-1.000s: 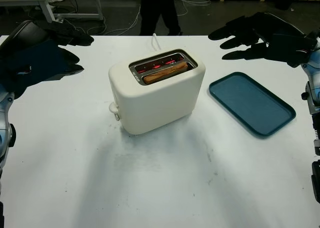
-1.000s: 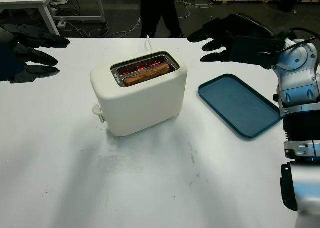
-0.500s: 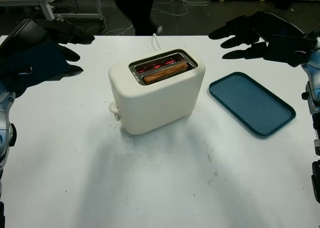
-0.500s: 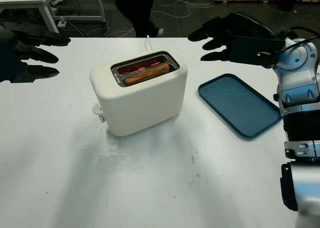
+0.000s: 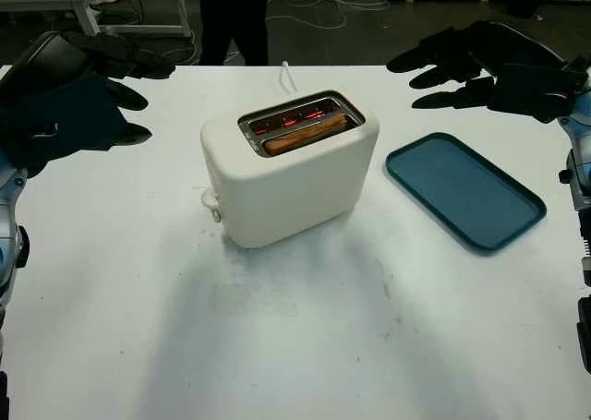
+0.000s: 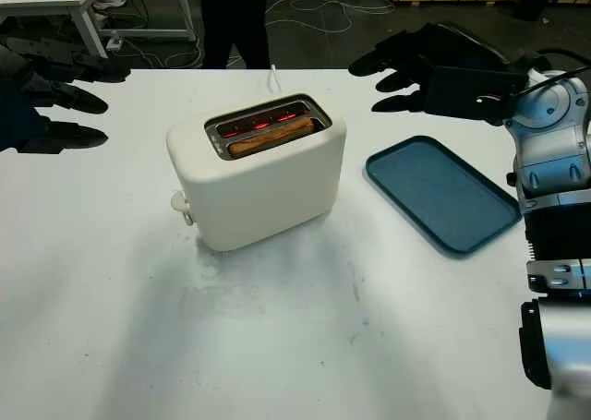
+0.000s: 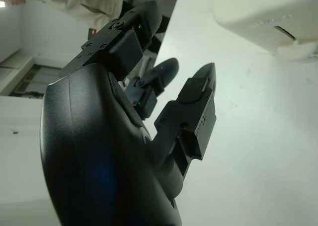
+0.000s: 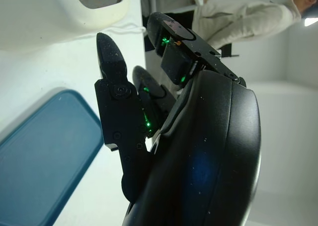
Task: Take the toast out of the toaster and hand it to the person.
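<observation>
Almost nothing changed on the table over the last second. The toaster (image 5: 288, 166), toast (image 5: 306, 134) and blue tray (image 5: 464, 190) sat where they were. The left hand (image 5: 65, 97) stayed put; the right hand (image 5: 494, 65) barely shifted. The real change was behind the table: the person (image 5: 233, 18) at 12 o'clock stepped away toward 11 and stood beyond the far edge, just left of the toaster's cord (image 5: 288, 75).

Meaning for the task: no progress yet on extraction. The toast was not touched, and the receiver was in position again, so the handover side looked ready.

The toast sat down in the near slot of the toaster, near table centre, its top edge about level with the slot rim. The far slot glowed red, so the elements looked live — my guess is a hot rim to avoid.

From the toast, the left hand hovered at about 10 o'clock, well apart, released and holding nothing. The right hand hovered at about 2 o'clock, also well apart, above the table beyond the tray's far end, released and empty.

Either hand would need a long reach in and down. The right one seemed the likelier pick.
</observation>
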